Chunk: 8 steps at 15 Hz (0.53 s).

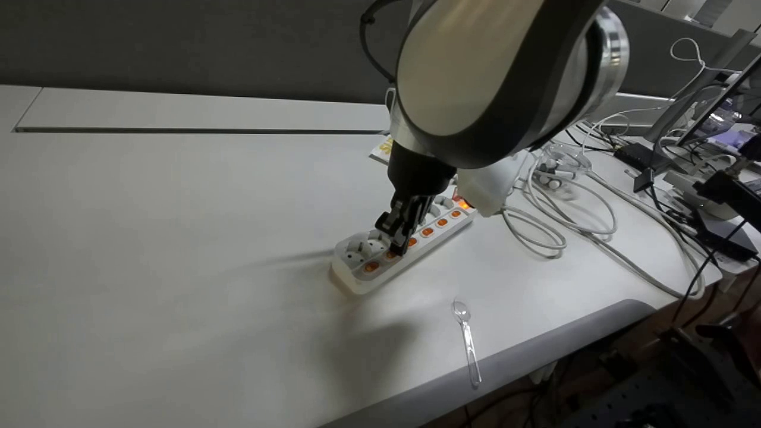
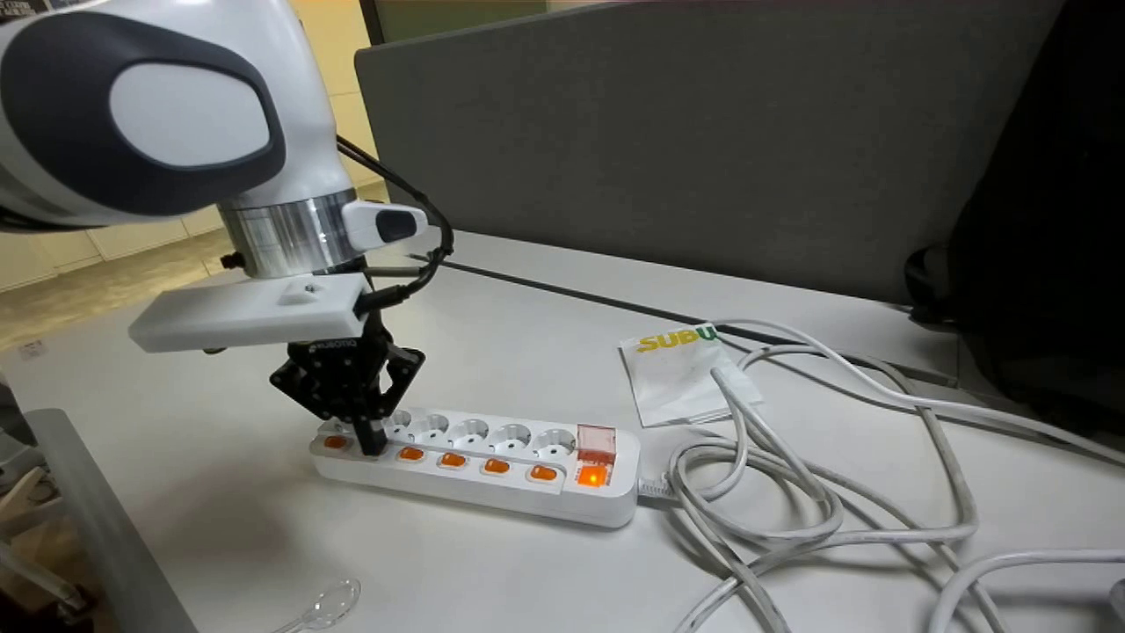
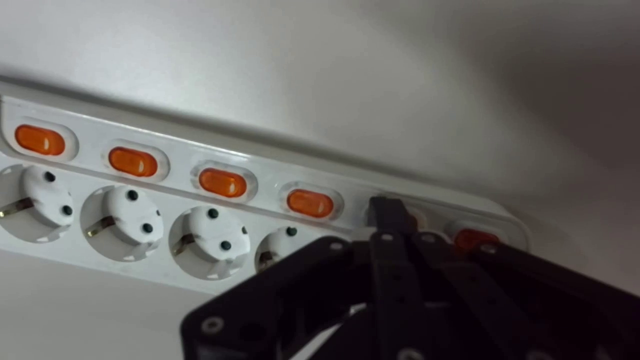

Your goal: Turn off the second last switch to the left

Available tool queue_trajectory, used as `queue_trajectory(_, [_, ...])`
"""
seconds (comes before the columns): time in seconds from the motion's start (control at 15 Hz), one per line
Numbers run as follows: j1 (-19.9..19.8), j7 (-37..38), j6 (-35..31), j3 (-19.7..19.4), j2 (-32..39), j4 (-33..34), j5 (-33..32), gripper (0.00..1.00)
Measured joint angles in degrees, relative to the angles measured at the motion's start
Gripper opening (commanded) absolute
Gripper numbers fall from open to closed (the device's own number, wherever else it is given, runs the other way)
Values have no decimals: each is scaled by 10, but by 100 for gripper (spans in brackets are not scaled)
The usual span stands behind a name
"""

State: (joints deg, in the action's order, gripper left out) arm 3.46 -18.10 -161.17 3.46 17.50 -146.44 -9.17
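Fingers point(image 3: 389, 216) pressed together at a switch point(image 3: 413, 222)
In the wrist view the strip point(image 3: 267, 199) slopes lengthwise from left edge down rightward; grey partition point(image 2: 703, 149) stands behind the white worktop point(image 1: 154, 238).

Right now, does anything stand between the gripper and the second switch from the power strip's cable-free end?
Nothing visible does. The gripper is at that switch, hiding part of it in the wrist view; whether they touch, I cannot tell. The end switch lies beside, not between.
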Motion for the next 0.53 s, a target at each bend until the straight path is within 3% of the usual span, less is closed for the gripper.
queue_trajectory(0.53, [-3, 3, -19, -2, 4, -3, 4, 0])
